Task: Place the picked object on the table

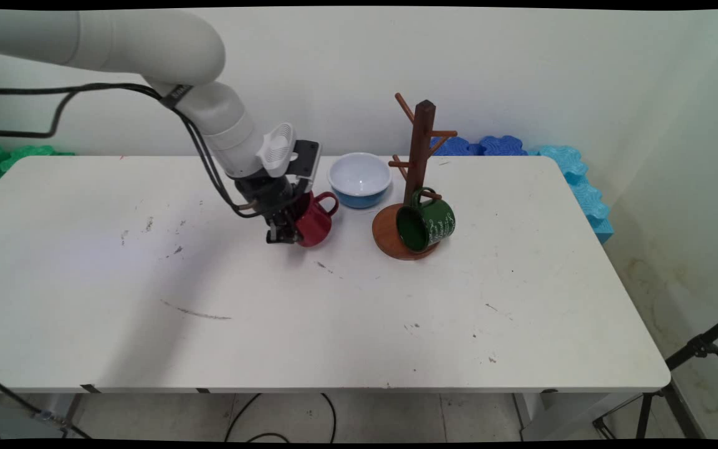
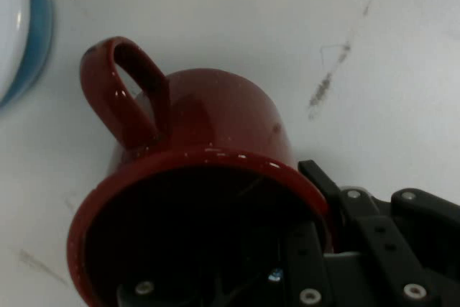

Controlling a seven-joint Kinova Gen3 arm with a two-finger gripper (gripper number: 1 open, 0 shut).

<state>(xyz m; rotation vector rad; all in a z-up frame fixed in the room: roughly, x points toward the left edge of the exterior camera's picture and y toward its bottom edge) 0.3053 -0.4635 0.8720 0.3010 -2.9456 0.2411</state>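
Red ceramic mug (image 1: 315, 219) is sitting tilted at the table's (image 1: 334, 324) middle far area, its handle pointing right toward the far side. The black gripper (image 1: 283, 236) is clamping the mug's rim, one finger (image 2: 305, 264) inside the mouth and the other outside against the wall. Just beyond the mug, a white bowl with blue exterior (image 1: 359, 179) is resting on the table. To the right, a wooden mug tree (image 1: 417, 181) is standing on its round base, with a green mug (image 1: 426, 223) hanging from a low peg, mouth facing near-left. Blue foam pieces (image 1: 574, 181) are lying along the far right edge.
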